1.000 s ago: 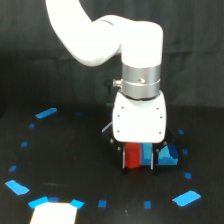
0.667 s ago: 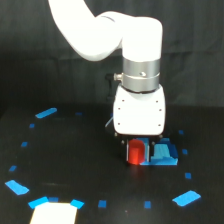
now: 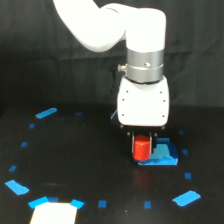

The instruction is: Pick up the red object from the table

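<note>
The red object (image 3: 142,148) is a small red-orange block directly under the white gripper body. My gripper (image 3: 143,151) is shut on it, with short dark fingers (image 3: 131,138) on either side. The block's lower edge stands just in front of the flat blue square piece (image 3: 163,156), which lies on the black table (image 3: 75,160) to the exterior view's right of it. Whether the block still touches the table cannot be told.
Blue tape marks dot the table, among them one at the far left (image 3: 46,113), one at the near left (image 3: 17,187) and one at the near right (image 3: 186,198). A pale patch (image 3: 54,214) sits at the bottom edge. The white arm (image 3: 100,25) rises to the upper left.
The gripper with the red block between its fingers has shifted to the exterior view's right and slightly upward. The blue square has stayed where it was.
</note>
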Robot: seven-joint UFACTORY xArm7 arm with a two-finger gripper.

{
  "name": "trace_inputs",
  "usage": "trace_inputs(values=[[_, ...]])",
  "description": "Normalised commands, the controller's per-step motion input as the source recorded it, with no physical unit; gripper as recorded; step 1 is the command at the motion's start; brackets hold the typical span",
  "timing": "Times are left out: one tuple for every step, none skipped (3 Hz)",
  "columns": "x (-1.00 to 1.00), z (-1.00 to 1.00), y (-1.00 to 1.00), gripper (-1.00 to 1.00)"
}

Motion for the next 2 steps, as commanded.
trace_inputs(values=[[0.42,1.00,0.28,-0.95],[0.10,1.00,1.00,-1.00]])
